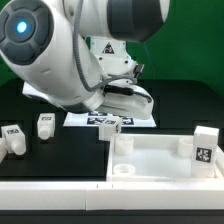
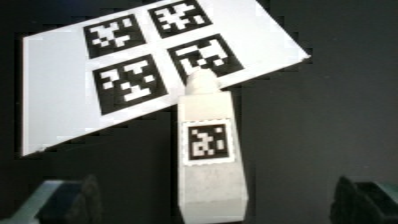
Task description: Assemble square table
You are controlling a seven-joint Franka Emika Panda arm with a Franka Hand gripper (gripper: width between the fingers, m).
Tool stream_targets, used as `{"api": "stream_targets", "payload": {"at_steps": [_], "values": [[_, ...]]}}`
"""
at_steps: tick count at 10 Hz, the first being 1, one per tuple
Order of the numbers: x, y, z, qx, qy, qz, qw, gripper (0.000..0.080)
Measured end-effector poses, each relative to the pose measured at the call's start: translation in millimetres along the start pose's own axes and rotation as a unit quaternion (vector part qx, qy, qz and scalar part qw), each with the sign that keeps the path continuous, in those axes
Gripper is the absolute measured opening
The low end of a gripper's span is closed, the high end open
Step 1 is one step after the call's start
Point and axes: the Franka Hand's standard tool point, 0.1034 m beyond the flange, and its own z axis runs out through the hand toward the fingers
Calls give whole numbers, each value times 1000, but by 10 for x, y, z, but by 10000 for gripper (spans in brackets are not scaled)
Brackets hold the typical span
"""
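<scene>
surface: black surface (image 1: 60,165), green backdrop behind.
table top: white rimmed table top (image 1: 150,160) at the exterior view's right, with a corner leg (image 1: 205,147) standing at its right end.
marker board: the marker board (image 2: 151,60) lies flat mid-surface.
middle leg: the middle leg (image 2: 208,150) sits at the marker board's edge, between the claw's fingers. it is likely light, rigid and smooth; best gripped across its flat sides, mid-length.
spare legs: the outer leg (image 1: 13,140) and inner leg (image 1: 45,124) lie at the exterior view's left.
claw: the claw (image 2: 214,200) is spread wide, holding nothing.

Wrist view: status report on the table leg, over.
Pincer open, empty, poised over one leg. Leg's tip at marker board edge. Tabletop apart, nothing blocking.
</scene>
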Motion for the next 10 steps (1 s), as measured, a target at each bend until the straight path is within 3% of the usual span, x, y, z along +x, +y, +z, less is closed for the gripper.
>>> {"api": "stream_targets", "payload": {"at_steps": [2,4,7,8,9,10], "values": [[99,-89,15,-2,37,-66,997,648],[74,-133,54,-1,45,-82,996,648],[67,-70,109,1,2,-70,998,648],[4,-5,227,3,-36,-49,998,648],[30,1,286,0,-45,-45,998,648],[-60,-36,326,-2,-66,-37,997,648]]}}
